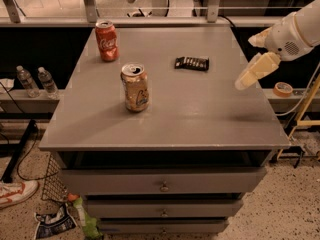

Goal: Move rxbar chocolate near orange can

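Hand (245, 63): over the bench's right edge, above the surface and touching nothing. The two pale fingers (256, 70) stand apart, released, nothing between them. The upper finger shows only in part against the white arm (295, 33), which is cut off by the frame's right edge.

rxbar chocolate (191, 63): lies flat on the bench (200, 119), right of centre toward the back, left of the hand and apart from it. Wrapper lettering not readable.

orange can (135, 87): upright, left of centre, well apart from the bar, nearer the front.

Red cola can (107, 40): upright at the back left corner, close to the rear edge.

Open room: bare surface between bar and orange can, and across the whole front right. Nothing stands between hand and bar.

Below the top: drawers (164, 186), the lowest partly cut off. A tape roll (283, 89) sits on the ledge to the right; two bottles (25, 80) on the ledge to the left.
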### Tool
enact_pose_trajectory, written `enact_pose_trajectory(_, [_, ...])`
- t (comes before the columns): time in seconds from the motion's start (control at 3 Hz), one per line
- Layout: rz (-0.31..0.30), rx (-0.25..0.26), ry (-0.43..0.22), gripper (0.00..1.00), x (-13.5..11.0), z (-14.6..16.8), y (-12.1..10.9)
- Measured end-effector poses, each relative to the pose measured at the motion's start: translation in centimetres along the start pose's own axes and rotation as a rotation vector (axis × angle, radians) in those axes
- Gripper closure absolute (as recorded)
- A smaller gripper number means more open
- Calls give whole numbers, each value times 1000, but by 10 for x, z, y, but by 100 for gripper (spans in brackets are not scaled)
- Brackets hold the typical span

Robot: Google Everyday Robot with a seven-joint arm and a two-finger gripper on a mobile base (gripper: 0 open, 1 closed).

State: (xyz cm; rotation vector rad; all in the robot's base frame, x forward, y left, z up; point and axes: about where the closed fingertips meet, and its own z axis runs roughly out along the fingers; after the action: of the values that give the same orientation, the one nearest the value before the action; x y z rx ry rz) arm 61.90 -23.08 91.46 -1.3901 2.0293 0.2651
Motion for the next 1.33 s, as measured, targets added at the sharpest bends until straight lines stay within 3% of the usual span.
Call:
enact_pose_trajectory(0.67, [124, 31, -92, 0, 22, 68, -83])
enact_pose_trajectory(1.33, [147, 18, -97, 0, 25, 75, -83])
